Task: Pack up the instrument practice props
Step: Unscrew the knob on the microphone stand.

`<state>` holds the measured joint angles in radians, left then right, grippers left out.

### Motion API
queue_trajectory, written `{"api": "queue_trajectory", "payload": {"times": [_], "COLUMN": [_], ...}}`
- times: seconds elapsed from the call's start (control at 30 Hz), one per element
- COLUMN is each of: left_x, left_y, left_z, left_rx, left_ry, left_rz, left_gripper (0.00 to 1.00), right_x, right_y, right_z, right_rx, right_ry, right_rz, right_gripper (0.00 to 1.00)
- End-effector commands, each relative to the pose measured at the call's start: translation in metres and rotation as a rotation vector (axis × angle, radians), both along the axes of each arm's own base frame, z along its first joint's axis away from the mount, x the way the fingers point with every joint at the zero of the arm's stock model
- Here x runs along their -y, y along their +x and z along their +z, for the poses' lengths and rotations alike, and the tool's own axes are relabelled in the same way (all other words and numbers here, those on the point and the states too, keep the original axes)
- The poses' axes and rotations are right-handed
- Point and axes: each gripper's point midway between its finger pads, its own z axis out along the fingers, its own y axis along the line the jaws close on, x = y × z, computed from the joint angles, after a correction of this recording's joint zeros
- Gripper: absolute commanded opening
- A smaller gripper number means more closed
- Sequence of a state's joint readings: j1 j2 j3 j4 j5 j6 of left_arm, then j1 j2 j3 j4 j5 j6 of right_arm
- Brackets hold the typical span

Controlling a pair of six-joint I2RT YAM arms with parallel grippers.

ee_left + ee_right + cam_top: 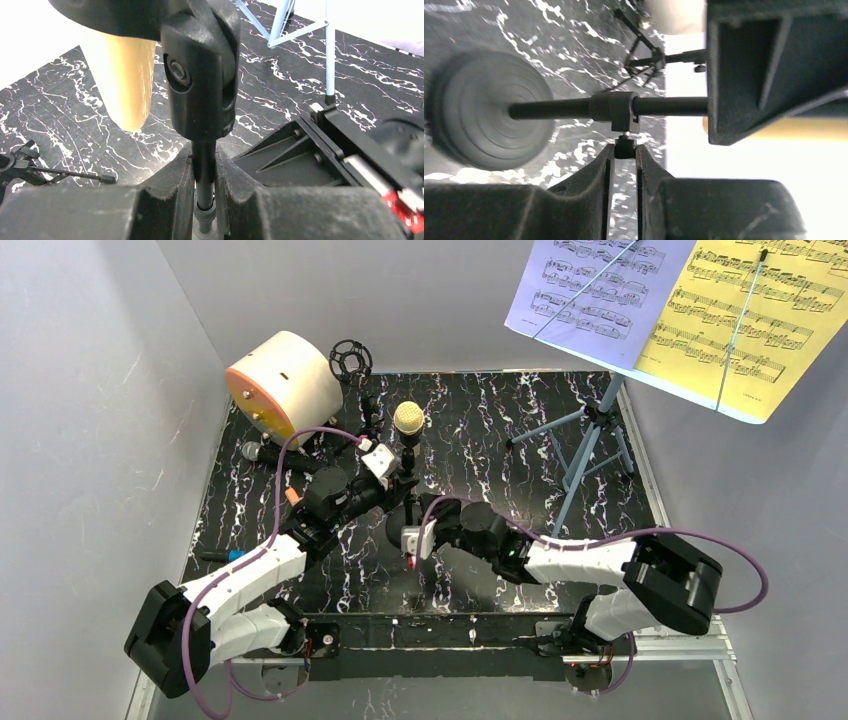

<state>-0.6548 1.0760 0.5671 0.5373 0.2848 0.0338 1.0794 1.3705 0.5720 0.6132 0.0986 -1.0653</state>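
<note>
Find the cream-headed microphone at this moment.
Top view: the cream-headed microphone sits mid-table atop its black pole, right of the big cream cylinder and left of the blue tripod rack; the left hand grips the pole beneath it.

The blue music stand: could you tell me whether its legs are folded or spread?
Spread: the music stand stands upright on splayed legs.

Lab-style robot test booth, plain grey walls point(90, 390), black marbled tabletop point(500, 420), aluminium frame rail point(660, 645) at near edge
</note>
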Motion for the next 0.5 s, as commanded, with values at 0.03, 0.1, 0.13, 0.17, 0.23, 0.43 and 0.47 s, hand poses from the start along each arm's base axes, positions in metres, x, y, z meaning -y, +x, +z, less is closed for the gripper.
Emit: {"api": "queue_trajectory", "payload": {"times": [0.03,0.1,0.13,0.17,0.23,0.43,0.47], "left_x": [0.006,0.005,0.006,0.006,0.005,0.005,0.004], "left_y": [-0.010,-0.010,-0.010,-0.010,-0.009,-0.009,-0.009], "left_z": [-0.011,-0.012,-0.012,-0.012,-0.012,-0.013,-0.013], "left_rx": [-0.026,-0.030,-0.029,-0.030,-0.030,-0.031,-0.031], "left_ry": [0.021,0.023,0.022,0.022,0.023,0.028,0.029], "left_rz": [-0.046,-0.045,-0.046,-0.044,-0.039,-0.036,-0.035], "left_gripper": [0.00,0.00,0.00,0.00,0.00,0.00,0.00], "right_x": [-0.023,-0.024,-0.026,-0.026,-0.028,-0.034,-0.034], "right_y": [-0.018,-0.020,-0.020,-0.021,-0.021,-0.022,-0.023], "right_z": [0.031,0.026,0.022,0.020,0.013,0.022,0.028], "right_rx": [0.462,0.554,0.601,0.650,0.688,0.698,0.680], "right_ry": [-0.104,-0.165,-0.195,-0.220,-0.270,-0.194,-0.144], "right_rz": [0.048,0.043,0.041,0.036,0.024,-0.033,-0.047], "right_gripper": [0.01,0.01,0.01,0.01,0.01,0.01,0.01]}}
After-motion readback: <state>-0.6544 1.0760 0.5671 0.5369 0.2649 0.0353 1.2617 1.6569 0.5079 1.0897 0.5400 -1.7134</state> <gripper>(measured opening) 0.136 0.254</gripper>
